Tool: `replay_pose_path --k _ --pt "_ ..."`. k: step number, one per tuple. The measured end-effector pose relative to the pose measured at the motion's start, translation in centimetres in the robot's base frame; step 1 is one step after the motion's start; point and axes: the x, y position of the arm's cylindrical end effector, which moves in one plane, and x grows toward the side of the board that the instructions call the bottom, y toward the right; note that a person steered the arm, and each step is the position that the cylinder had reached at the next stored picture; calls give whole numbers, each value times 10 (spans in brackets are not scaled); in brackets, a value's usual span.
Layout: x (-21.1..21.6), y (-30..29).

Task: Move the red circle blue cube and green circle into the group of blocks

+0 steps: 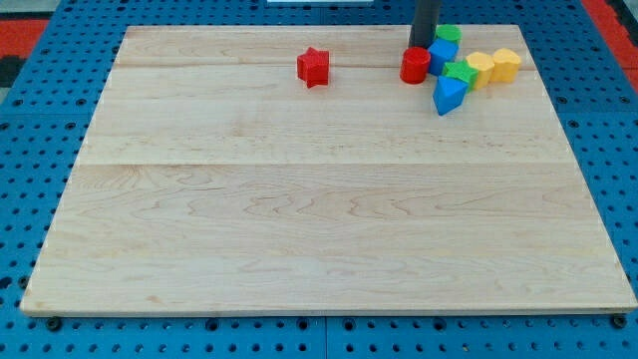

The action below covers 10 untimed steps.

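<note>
The red circle [415, 66] stands at the top right of the board, touching the blue cube [443, 55] on its right. The green circle [448, 34] sits just above the blue cube, partly hidden by it. My dark rod comes down from the view's top, and my tip [423, 46] ends just behind the red circle's top edge, left of the green circle. A green star [461, 73], two yellow blocks [479, 68] [506, 64] and a blue wedge-shaped block [449, 96] are packed close to the right and below.
A red star [313, 67] lies alone to the left of the cluster, near the board's top edge. The wooden board [299, 199] rests on a blue perforated surface.
</note>
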Motion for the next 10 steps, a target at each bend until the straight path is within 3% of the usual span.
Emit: replay_pose_path --k 2,5,7,10 --pt "2 -22" --pt "4 15" --pt "2 -17" --pt "50 -21"
